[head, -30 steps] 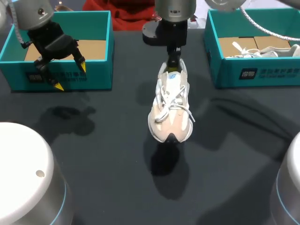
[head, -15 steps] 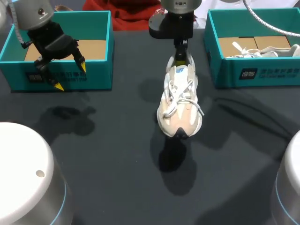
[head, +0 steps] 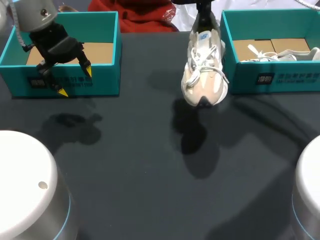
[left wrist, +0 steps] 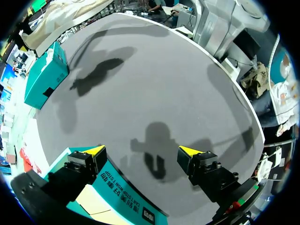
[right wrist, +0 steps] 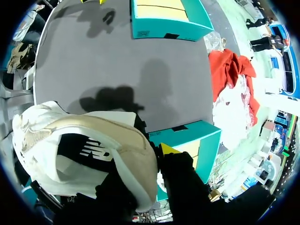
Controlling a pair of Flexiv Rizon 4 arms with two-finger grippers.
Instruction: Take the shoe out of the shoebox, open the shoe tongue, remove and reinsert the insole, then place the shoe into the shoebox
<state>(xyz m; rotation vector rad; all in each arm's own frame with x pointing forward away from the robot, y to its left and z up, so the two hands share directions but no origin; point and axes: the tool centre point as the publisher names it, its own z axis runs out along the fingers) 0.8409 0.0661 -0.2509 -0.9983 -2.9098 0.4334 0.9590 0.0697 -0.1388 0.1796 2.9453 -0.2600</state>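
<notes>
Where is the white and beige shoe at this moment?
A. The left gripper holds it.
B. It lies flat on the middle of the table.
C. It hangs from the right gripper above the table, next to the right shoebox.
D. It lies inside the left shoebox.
C: the shoe hangs by its heel from the right gripper, beside the right shoebox, and its shadow lies apart from it on the table.

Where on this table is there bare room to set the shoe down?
The table is bare across its middle and front, and in the gap between the left shoebox and right shoebox. Crowded: beside the right shoebox, where the shoe hangs, and the left shoebox's front, under the left gripper.
</notes>
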